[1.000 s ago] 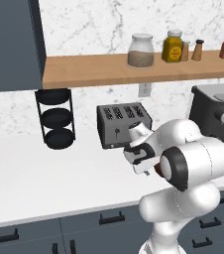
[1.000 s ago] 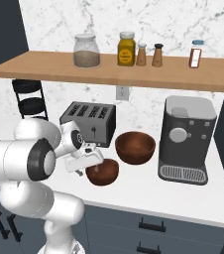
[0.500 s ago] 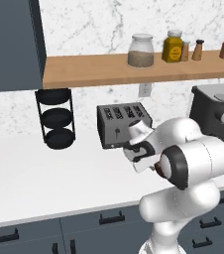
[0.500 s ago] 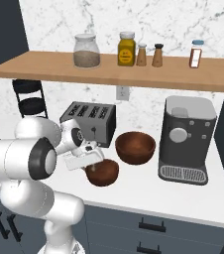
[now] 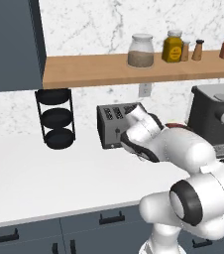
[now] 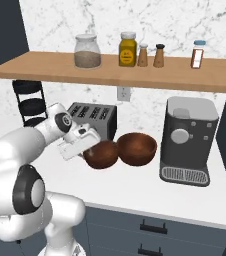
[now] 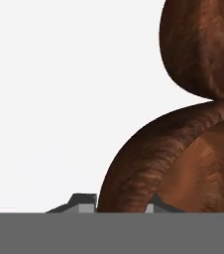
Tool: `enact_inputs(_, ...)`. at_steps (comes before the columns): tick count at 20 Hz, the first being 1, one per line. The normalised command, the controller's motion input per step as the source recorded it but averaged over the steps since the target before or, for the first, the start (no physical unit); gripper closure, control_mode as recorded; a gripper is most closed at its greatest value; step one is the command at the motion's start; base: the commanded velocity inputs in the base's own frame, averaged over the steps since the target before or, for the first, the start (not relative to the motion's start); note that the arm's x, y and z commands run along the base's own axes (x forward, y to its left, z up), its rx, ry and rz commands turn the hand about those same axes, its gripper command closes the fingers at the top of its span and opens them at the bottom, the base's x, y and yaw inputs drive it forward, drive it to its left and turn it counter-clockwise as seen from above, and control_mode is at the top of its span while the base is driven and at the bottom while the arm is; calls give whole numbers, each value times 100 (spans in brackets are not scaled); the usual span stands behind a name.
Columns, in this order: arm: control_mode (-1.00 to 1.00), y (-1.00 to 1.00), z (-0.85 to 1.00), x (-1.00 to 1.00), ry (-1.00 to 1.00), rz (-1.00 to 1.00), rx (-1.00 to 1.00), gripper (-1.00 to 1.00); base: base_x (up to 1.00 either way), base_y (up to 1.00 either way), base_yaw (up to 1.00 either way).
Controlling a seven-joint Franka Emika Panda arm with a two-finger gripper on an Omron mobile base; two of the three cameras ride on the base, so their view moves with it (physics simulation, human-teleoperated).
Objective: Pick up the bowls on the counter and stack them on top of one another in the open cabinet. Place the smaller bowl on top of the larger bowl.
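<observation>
My gripper (image 6: 88,146) is shut on the near rim of the smaller bowl (image 6: 101,154), a glossy reddish-brown bowl held tilted just above the white counter (image 6: 135,186). In the hand view the bowl's rim (image 7: 134,183) runs between my gripper's (image 7: 120,204) two dark tips. The larger bowl (image 6: 137,148) sits right beside it on the counter, touching or nearly so, and shows at the top right of the hand view (image 7: 203,44). The open cabinet (image 5: 10,44) hangs at the upper left, well away from my hand.
A grey toaster (image 6: 93,117) stands just behind the bowls. A dark coffee machine (image 6: 187,141) is at the right and a black three-tier rack (image 5: 57,121) at the left. A tan shelf (image 6: 115,74) with jars runs overhead.
My gripper has shut on the smaller bowl's rim, then raised and tipped the bowl off the counter. The larger bowl has stayed where it was.
</observation>
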Motion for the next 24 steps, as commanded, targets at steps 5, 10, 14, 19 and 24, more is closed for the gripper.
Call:
enact_inputs(5, -100, -22, 100, 6, -5, 39, -20, 100, 0, 0, 0)
enact_inputs(10, -100, -49, 71, 56, 2, 21, -3, 100, 0, 0, 0)
enact_inputs(14, -100, -43, -17, 80, 13, 6, 12, 100, 0, 0, 0)
enact_inputs(19, -100, -47, -7, 64, 3, 7, 19, 100, 0, 0, 0)
enact_inputs(24, -100, -32, -52, 31, 6, 3, 19, 100, 0, 0, 0)
